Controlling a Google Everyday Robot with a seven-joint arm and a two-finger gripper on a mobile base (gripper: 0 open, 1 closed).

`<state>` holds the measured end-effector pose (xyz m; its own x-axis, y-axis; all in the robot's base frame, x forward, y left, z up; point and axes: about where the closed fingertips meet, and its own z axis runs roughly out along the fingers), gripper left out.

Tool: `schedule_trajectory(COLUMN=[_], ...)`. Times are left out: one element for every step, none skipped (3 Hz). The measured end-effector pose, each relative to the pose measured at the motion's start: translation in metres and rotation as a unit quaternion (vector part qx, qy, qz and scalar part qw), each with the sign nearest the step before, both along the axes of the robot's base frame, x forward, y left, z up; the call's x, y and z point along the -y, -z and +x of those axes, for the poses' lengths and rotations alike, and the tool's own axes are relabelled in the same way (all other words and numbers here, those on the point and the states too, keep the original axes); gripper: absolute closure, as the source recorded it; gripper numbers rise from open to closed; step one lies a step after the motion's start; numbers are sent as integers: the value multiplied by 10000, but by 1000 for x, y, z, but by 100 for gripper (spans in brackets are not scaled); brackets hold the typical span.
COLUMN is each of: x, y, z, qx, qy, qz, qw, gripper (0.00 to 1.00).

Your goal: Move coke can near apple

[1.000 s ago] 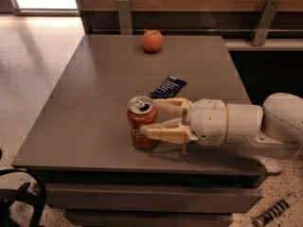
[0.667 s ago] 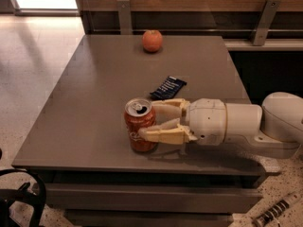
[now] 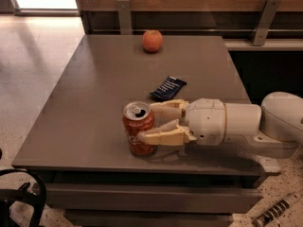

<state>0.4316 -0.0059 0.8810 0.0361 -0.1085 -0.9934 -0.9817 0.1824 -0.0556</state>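
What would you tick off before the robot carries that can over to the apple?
1. Gripper shut on the can: ok, one finger on each side, both touching it.
2. Can upright: ok, with its open top facing up.
3. Can lifted off the table: not yet.
4. Apple in place: ok, it sits alone near the far edge.
5. Route to the apple free: cannot tell, the packet lies close beside the straight line.
6. Room to set the can down by the apple: ok, there is bare table in front of it and to both sides.
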Motion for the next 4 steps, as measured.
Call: schedule_trajectory(x=[-3,-5,-9,-9], y=[-1,-2,-4,-4], z=[-1,-2,-3,-3], qx=[12,20,38,38], qy=[-27,-46,-83,-83], qz=[-8,-13,-24,-24], qw=[10000,10000,10000,10000], gripper=[57,33,0,0])
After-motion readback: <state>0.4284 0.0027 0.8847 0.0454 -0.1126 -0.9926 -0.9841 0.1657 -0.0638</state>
